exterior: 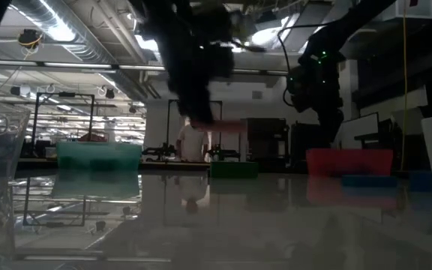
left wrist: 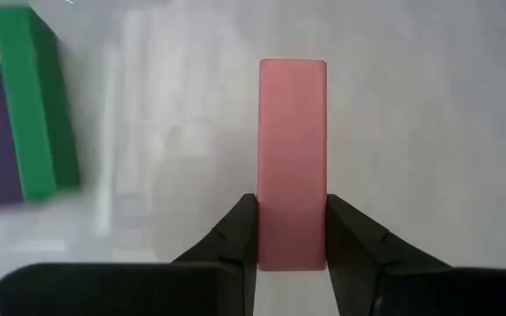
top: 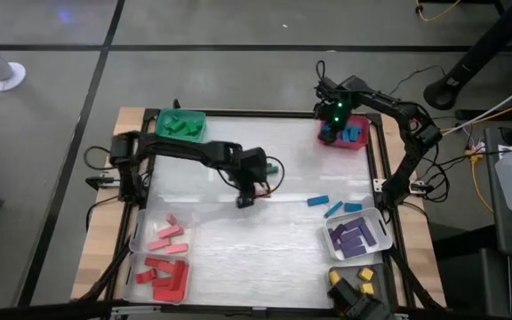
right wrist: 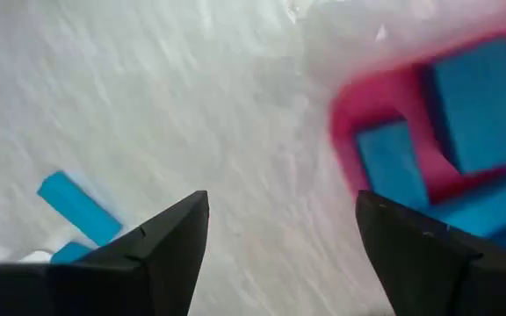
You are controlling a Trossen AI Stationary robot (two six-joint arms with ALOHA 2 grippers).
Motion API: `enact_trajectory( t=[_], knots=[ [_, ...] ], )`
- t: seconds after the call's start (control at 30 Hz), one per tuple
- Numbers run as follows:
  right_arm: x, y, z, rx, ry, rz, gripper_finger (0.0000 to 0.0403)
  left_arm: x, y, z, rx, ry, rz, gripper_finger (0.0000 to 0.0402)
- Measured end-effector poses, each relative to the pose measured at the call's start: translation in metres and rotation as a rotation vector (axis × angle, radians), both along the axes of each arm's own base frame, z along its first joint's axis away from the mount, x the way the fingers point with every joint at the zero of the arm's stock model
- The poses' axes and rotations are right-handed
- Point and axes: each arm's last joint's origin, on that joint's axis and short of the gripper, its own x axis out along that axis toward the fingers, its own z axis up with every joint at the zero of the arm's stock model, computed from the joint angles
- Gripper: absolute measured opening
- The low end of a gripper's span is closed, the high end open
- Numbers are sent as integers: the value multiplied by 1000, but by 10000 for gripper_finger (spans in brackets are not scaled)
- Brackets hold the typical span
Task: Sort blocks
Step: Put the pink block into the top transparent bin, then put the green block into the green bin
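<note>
Near the middle of the tabletop [top: 265, 258], the left tool [top: 245, 201] has its 2 fingers [left wrist: 235, 237] pressed against the long sides of a pink block [left wrist: 292, 162], gripping it at one end. The block's long axis runs straight out ahead of the tool, in line with the arm's reach. Its likely destination, the clear bin of pink blocks [top: 169, 235], lies toward the tabletop's left edge, next to the red blocks' bin [top: 163, 276], so the carry turns on swinging back that way; the left arm is by far the nearer. The block has left the surface.

At the far right corner, the right tool [right wrist: 279, 254] hangs part open and empty above the red bin holding blue blocks [top: 349, 135]. 3 loose blue blocks [top: 332, 207] remain near the right edge, beside the purple blocks' bin [top: 356, 238]. A green and a purple block [left wrist: 25, 114] show blurred in the left wrist view; their place on the tabletop is unclear.
</note>
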Motion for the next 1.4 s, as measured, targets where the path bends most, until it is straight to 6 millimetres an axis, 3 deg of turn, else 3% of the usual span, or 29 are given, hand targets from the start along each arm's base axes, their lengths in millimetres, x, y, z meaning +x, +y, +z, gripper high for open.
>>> enact_trajectory(
  t=[0.2, 0.4, 0.63, 0.9, 1.1, 1.4],
  knots=[
    [30, 22, 0, -39, -44, 116, 287, -56, -20, 50, -156, 142, -165, 82],
    [76, 55, 1, -159, -160, 282, 287, -110, -60, 70, -168, 387, -303, 87],
    [119, 109, 5, -260, -283, 480, 287, -145, -102, 58, -146, 621, -402, 94],
    [149, 153, -4, -359, -330, 609, 287, -169, -124, 29, -96, 781, -411, 103],
    [162, 158, -33, -378, -252, 626, 287, -182, -127, 9, 3, 877, -274, 128],
    [174, 151, -74, -401, -153, 623, 280, -186, -127, 3, 23, 892, -281, 150]
  ],
)
